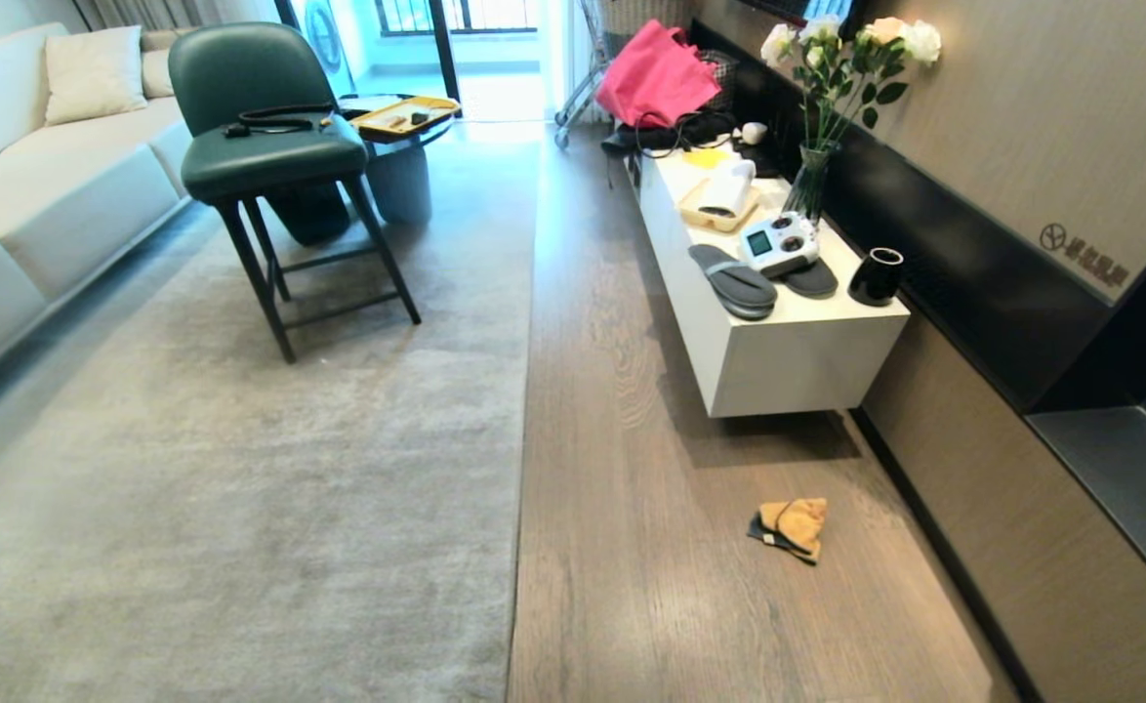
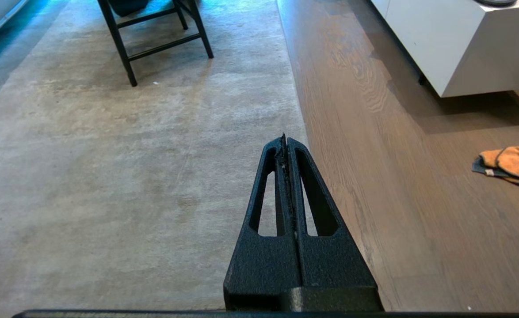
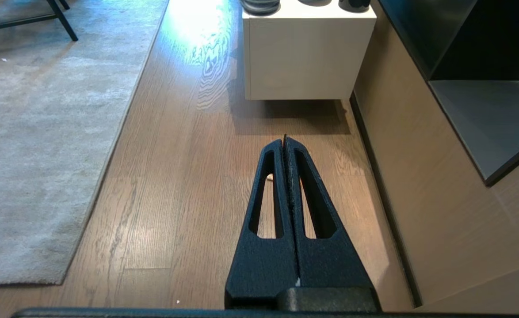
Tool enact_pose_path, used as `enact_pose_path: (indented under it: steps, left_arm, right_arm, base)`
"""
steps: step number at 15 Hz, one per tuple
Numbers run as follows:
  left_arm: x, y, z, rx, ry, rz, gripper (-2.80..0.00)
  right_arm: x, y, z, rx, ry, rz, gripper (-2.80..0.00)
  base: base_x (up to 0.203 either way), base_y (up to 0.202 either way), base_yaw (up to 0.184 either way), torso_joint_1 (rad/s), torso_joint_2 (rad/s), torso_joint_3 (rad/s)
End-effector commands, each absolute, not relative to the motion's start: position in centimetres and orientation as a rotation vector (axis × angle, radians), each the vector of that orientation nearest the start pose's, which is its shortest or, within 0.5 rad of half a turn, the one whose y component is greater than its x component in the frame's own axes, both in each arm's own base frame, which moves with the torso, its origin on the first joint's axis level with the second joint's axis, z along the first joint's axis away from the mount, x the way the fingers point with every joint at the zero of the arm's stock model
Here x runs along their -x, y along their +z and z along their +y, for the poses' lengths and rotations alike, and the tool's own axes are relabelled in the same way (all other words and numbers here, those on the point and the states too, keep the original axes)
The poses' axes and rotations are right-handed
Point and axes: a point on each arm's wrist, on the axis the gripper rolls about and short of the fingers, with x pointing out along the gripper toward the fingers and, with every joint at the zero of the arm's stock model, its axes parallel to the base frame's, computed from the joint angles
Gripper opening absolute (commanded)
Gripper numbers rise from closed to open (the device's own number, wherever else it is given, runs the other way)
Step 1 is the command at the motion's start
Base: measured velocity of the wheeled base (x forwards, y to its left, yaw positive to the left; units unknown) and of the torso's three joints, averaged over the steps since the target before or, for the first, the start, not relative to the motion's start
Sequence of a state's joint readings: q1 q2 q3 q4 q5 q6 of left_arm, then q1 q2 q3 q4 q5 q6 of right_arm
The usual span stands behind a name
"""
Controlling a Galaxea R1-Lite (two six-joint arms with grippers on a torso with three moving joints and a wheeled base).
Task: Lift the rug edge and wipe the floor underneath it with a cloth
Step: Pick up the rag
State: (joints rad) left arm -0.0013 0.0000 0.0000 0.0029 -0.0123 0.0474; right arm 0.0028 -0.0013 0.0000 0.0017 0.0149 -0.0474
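Grey short-pile rug filling the left of the head view, its rug edge (image 1: 526, 391) running straight beside the brown wood-grain floor (image 1: 632, 547). Orange-yellow cloth (image 1: 792, 527) with a dark part lying crumpled on those planks, well apart from the rug and near the corner of the white cabinet (image 1: 788, 361). On top of that cabinet: grey slippers (image 1: 735, 282), a white controller (image 1: 779, 243), a black cup (image 1: 876, 276), a glass vase of white flowers (image 1: 832, 88), a pink bag (image 1: 655, 76) at the far end. Small round emblem with a line of characters (image 1: 1084, 255) on the wall panel, too small to read. Green chair (image 1: 259, 117) standing on the rug, cream sofa (image 1: 36, 166) at far left. Neither arm visible from the head. From the left wrist: left gripper (image 2: 285, 141) with fingers pressed together and nothing between them, hanging over the rug just beside its border, cloth lying flat on the planks well off to the side. From the right wrist: right gripper (image 3: 284, 141) likewise pressed together and empty, in line with the cloth on the planks in front of the cabinet, near corner of the rug lying flat on the floor.
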Motion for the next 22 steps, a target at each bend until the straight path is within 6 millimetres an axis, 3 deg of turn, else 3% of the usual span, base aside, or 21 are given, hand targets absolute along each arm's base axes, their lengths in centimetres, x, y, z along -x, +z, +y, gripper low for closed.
enact_pose_path:
  steps: [1, 6, 22]
  left_arm:
    - [2.28, 7.52, -0.02, -0.048, -0.014, 0.003, -2.8]
    - [2.28, 7.52, -0.02, -0.048, -0.014, 0.003, -2.8]
    - [2.28, 7.51, -0.02, -0.048, -0.014, 0.003, -2.8]
  right_arm:
    - [2.28, 7.53, 0.03, 0.048, 0.018, 0.002, -2.8]
    - [2.28, 7.52, 0.03, 0.048, 0.018, 0.003, -2.8]
    - [2.28, 7.52, 0.01, 0.026, 0.012, 0.003, -2.8]
  base:
    - [0.0, 0.0, 0.0, -0.002, 0.43, 0.429]
    - [0.0, 0.0, 0.0, 0.028, 0.35, 0.395]
    - [0.0, 0.0, 0.0, 0.011, 0.02, 0.024]
